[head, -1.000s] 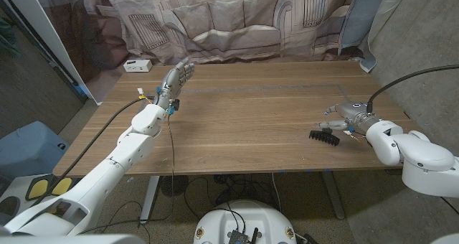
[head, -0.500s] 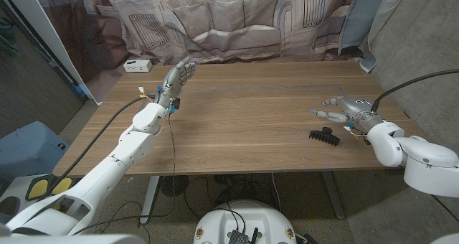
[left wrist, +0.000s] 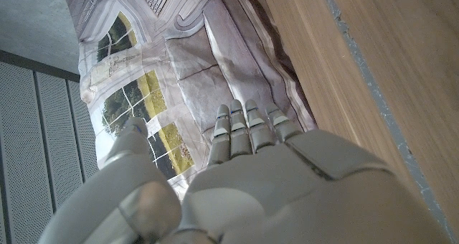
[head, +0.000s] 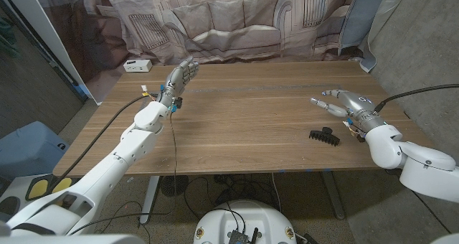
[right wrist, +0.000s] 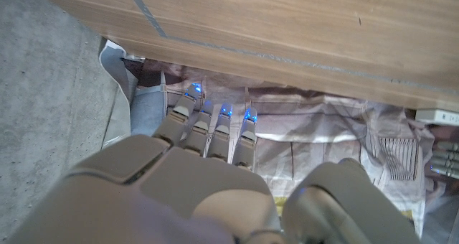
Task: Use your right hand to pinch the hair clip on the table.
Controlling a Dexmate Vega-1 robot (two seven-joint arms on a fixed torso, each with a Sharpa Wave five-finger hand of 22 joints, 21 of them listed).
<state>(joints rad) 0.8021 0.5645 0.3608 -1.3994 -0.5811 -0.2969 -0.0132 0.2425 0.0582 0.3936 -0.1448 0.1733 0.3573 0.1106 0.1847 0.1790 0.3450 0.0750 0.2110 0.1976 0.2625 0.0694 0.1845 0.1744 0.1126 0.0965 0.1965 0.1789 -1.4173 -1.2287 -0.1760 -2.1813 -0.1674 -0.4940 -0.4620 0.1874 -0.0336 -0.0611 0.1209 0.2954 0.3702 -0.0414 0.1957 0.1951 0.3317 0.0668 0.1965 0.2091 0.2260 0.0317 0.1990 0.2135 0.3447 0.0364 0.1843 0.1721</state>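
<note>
Hair clip (head: 323,135), black and toothed, lies on the wooden table (head: 244,115) toward its near edge at about 4 o'clock, and nothing touches it. Just beyond it, at roughly 3 o'clock, we log our right hand (head: 338,102) raised above the boards, fingers (head: 320,101) spread apart and empty, near the clip but clear of it; the right wrist view shows the same hand (right wrist: 208,172) with its fingers extended. Farther off, at about 10 o'clock, our left hand (head: 179,77) points level above the table with fingers together, holding nothing; the left wrist view shows it (left wrist: 251,179) likewise. At the far left corner sits a small white box (head: 137,65). Behind the table hangs a printed backdrop cloth (head: 237,18).
</note>
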